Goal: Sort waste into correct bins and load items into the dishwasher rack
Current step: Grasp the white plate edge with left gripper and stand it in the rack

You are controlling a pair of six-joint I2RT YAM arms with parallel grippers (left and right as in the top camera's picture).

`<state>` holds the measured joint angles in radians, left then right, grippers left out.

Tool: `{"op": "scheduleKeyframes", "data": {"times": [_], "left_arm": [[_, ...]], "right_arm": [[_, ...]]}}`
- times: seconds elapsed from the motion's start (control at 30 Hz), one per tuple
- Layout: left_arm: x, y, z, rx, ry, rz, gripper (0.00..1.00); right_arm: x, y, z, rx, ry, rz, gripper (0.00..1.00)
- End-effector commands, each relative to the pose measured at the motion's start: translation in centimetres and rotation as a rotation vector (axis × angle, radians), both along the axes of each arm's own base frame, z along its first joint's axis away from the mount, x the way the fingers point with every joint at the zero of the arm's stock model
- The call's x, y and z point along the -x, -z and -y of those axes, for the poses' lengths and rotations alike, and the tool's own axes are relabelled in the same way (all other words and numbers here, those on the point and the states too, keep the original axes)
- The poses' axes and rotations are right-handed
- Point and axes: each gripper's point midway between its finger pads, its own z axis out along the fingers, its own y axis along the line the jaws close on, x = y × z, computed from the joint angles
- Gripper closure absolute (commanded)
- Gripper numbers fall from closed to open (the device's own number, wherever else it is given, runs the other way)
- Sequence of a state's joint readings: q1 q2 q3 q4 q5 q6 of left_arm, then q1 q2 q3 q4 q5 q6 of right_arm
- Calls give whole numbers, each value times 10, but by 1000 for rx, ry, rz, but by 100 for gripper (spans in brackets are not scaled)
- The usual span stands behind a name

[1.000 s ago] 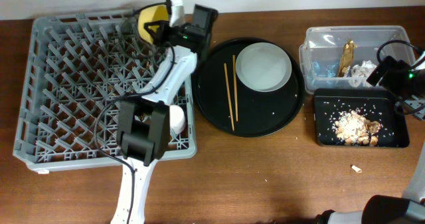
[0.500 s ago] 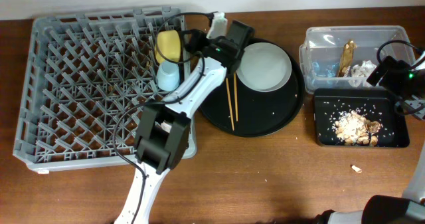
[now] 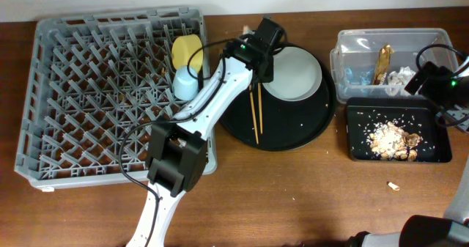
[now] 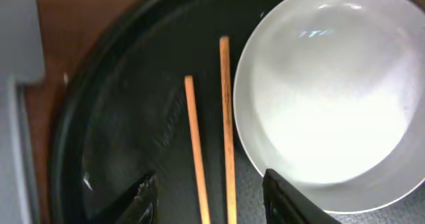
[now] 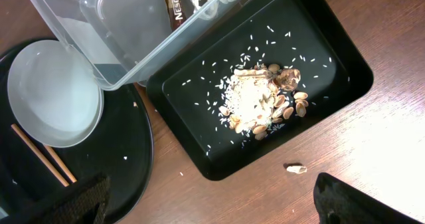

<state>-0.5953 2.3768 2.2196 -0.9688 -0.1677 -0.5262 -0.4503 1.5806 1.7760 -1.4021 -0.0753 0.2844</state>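
My left gripper [image 3: 261,58] [image 4: 212,201] is open and hovers over the round black tray [image 3: 293,133], with the two wooden chopsticks [image 3: 253,104] [image 4: 199,151] between its fingers. The pale grey plate [image 3: 292,72] [image 4: 325,98] lies just to their right. The yellow bowl [image 3: 186,50] and light blue cup [image 3: 185,83] stand in the grey rack [image 3: 88,93]. The pink cup is hidden. The clear tub [image 3: 352,53] holds the wrapper [image 3: 383,62] and tissue [image 3: 399,77]. The black tray [image 3: 432,115] holds food scraps [image 3: 392,141] [image 5: 259,101]. My right gripper [image 3: 432,82] [image 5: 212,207] is open and empty.
One loose crumb [image 3: 393,185] [image 5: 295,169] lies on the wooden table in front of the black rectangular tray. The left arm stretches from the table's front edge across the rack's right side. Cables hang by the right arm at the far right edge.
My left gripper has moved right, from the rack's back corner to above the chopsticks on the round tray. The yellow bowl stays in the rack. The right arm has not moved.
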Motion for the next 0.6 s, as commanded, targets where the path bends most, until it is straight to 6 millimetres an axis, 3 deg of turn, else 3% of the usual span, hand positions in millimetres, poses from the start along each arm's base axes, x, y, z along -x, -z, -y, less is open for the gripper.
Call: {"op": "scheduleKeyframes", "data": {"times": [0.0, 0.27, 0.37, 0.57], "left_arm": [[13, 11, 15, 103, -136, -37, 51], [14, 25, 28, 205, -288, -40, 50], [23, 41, 26, 228, -381, -75, 51], [31, 49, 49, 253, -338, -57, 55]], "right_arm": [[3, -4, 1, 13, 6, 10, 2], [3, -4, 1, 13, 6, 10, 2], [3, -4, 1, 13, 6, 9, 1], [3, -4, 1, 13, 6, 9, 2]]}}
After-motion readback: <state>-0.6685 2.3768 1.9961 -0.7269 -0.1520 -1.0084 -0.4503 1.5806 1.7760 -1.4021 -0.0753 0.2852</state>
